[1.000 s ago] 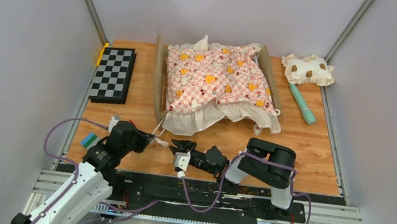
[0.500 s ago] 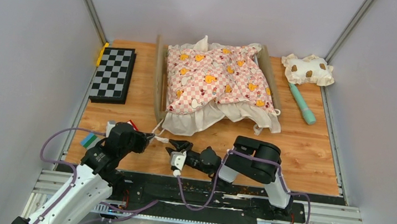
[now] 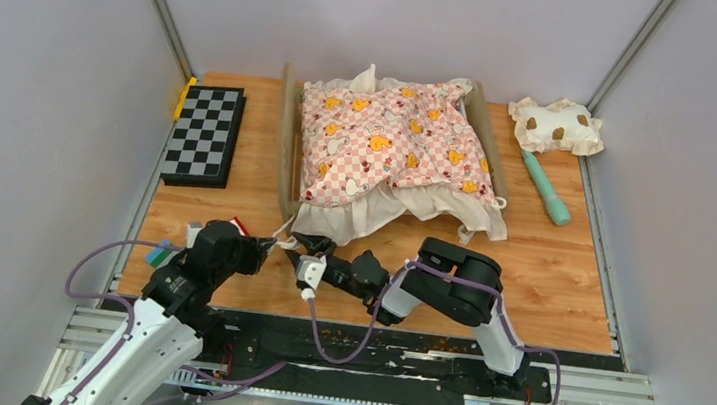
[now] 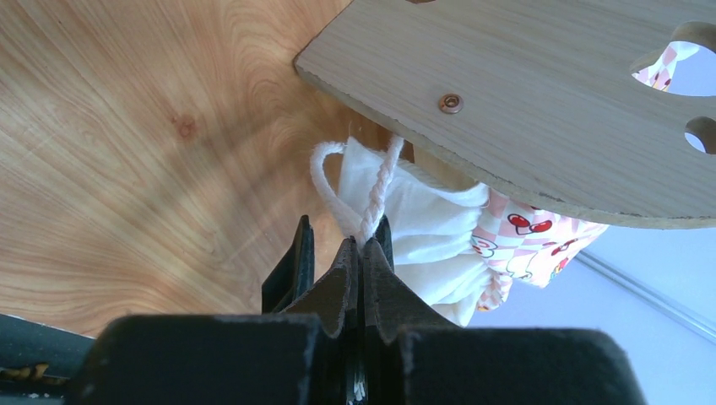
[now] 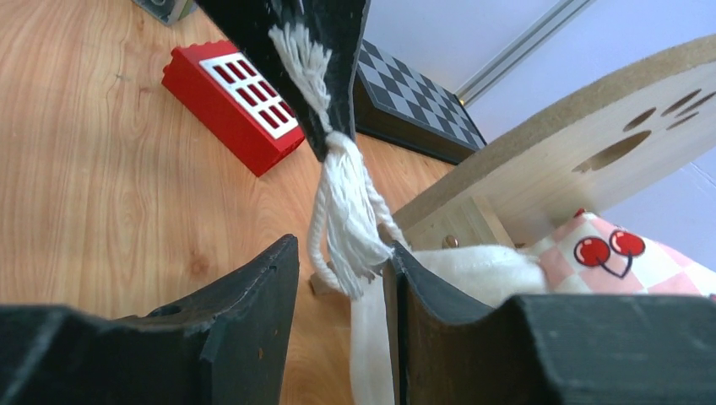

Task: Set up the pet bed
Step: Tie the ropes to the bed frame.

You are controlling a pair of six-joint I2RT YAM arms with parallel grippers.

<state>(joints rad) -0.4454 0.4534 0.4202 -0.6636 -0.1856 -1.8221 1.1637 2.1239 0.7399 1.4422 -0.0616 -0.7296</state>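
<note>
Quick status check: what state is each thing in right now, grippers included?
left gripper: shut on white cord
right gripper: open, straddling the cord
white cord: pinched near its frayed end
pet bed: standing, covered by pink cushion
pink cushion: rumpled, ruffle overhanging near side
spotted pillow: lying off the bed, far right

Text: none readable in any view.
Headboard (image 5: 574, 160): paw-print cutout, no lettering.
Red brick (image 5: 232, 101): white grid panel, no characters.

Right claw (image 5: 342, 253) parted at 6 o'clock, white cord (image 5: 338, 194) hanging between its fingers from left claw (image 5: 336, 93), pinched, at 12. Red brick (image 5: 232, 97) at 10 on bench (image 5: 101, 169); chessboard (image 5: 414, 97) at 1. Pet bed (image 5: 549, 169) at 3, paw cutout in headboard; checkered cushion (image 5: 625, 270) at 4.
</note>
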